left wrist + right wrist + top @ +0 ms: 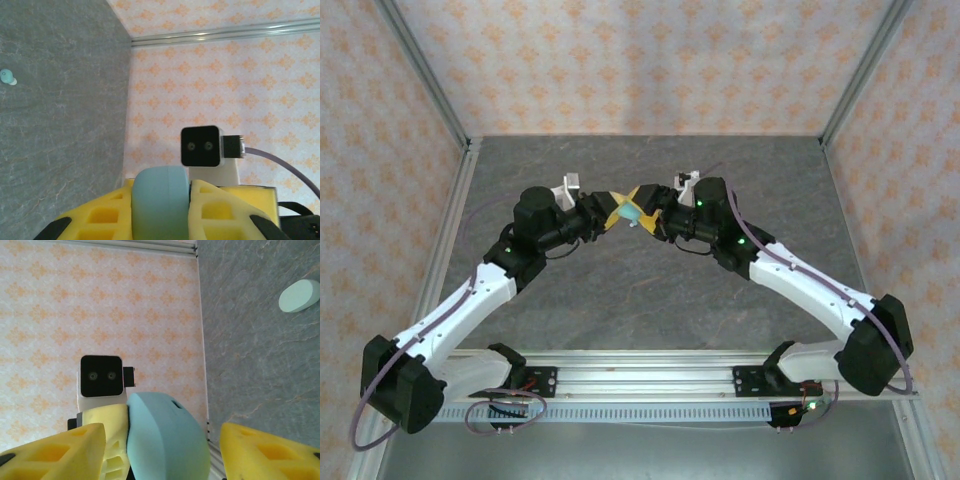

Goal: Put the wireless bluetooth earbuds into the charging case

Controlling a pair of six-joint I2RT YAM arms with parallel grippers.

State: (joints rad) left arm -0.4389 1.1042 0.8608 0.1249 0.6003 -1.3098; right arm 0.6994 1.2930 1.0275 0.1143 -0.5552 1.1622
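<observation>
Two arms meet over the middle of the table (650,300) in the top view, nose to nose. The left gripper (612,214) and right gripper (652,216) face each other, and between them we spot the pale teal case (630,213), held up off the surface.

Over to the left wrist, and we get a clear look: the yellow fingers (215,205) press in on both sides of the case (159,200), a firm clamp with no gap showing. Just beyond it, the right arm's camera (200,146) looks straight back at us. Far off at the left edge, one tiny teal earbud (7,76) lies alone on the grey table, well apart from the case.

Now the right wrist. The case (167,445) bulges up between this gripper's own yellow fingers (270,450), and we see daylight on the right side, so these jaws stand apart, straddling the case without closing on it. One finger of the left gripper touches the case's left flank. The left arm's camera (101,376) sits behind. Up in the top right corner, a pale oval (299,295) rests flat on the table.
</observation>
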